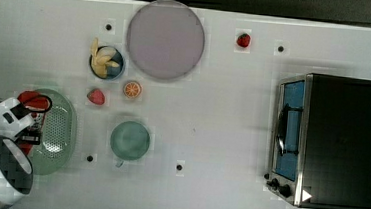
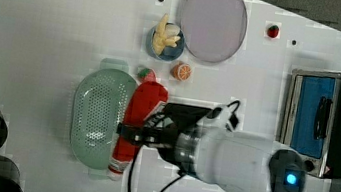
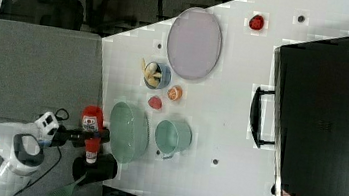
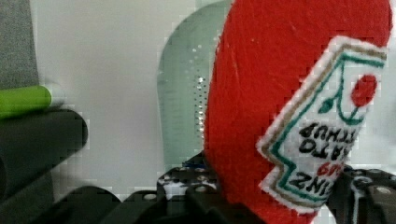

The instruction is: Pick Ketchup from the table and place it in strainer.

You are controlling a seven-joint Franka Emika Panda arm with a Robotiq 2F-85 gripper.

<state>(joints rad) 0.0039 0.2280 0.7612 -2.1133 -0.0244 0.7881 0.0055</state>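
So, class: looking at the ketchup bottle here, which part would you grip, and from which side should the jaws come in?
Grip the Ketchup across its narrower middle, coming in from above. It is long and soft with a wide body, so the waist fits between the jaws. The gripper already holds it there.

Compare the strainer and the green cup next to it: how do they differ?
Shape: the strainer is an elongated oval; the green cup is round.
Size: the strainer is clearly larger than the cup.
Base: the strainer's base is perforated with dots; the cup's inside looks smooth.
Colour: the strainer is paler mint; the cup is a deeper teal-green.
Shared: both are green, open-topped, empty and resting on the white table.
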